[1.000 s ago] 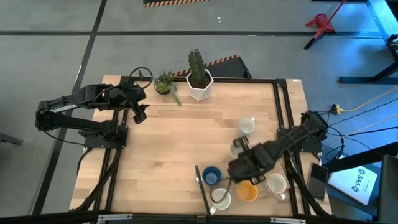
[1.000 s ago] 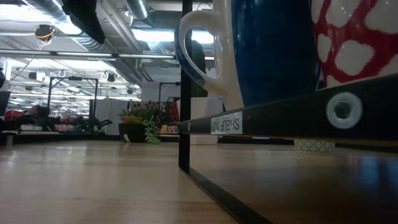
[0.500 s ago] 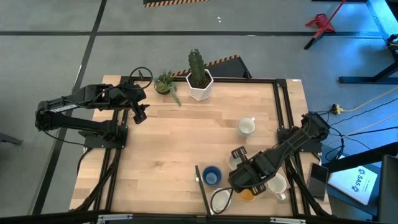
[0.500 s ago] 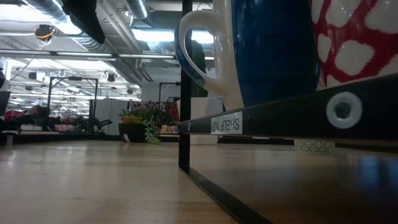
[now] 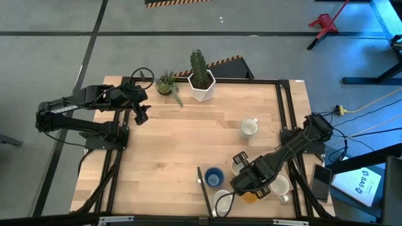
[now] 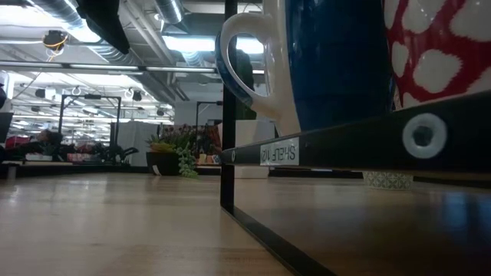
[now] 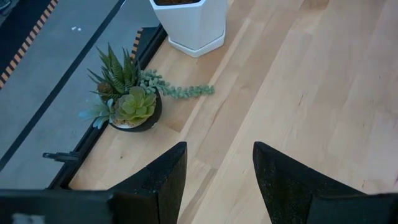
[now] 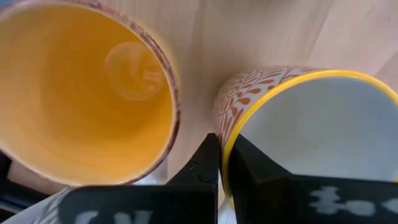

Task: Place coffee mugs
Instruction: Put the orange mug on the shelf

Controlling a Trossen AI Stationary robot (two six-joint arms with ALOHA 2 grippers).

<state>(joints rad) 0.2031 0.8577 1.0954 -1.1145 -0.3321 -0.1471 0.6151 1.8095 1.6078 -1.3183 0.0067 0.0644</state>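
My right gripper (image 5: 245,183) is over the mugs at the table's near right and is shut on a white mug with a yellow rim and an orange leaf pattern (image 8: 311,134). An orange mug (image 8: 81,93) stands upright right beside it, half under the arm in the high view (image 5: 251,197). A blue mug (image 5: 214,177) and white mugs (image 5: 249,127) (image 5: 222,201) (image 5: 280,186) stand on the table. In the low view a blue mug with a white handle (image 6: 337,61) stands on a black shelf bar. My left gripper (image 7: 214,180) is open over the far left of the table. My right gripper pinches the patterned mug's wall at the yellow rim (image 8: 225,163), with one finger (image 8: 206,158) outside and the other (image 8: 252,165) inside. The fingers come from above, pointing down. The mug sits upright, mouth up; whether it is lifted clear I cannot tell.
A white hexagonal cactus pot (image 5: 201,86) and a small succulent (image 5: 167,83) stand at the far edge. A black rack bar (image 5: 205,188) lies near the blue mug. A red mug with white spots (image 6: 437,46) is on the shelf. Bare wood fills the table's middle and left.
My right arm has moved toward the table's near edge and now covers part of the orange mug, which showed whole a second ago.
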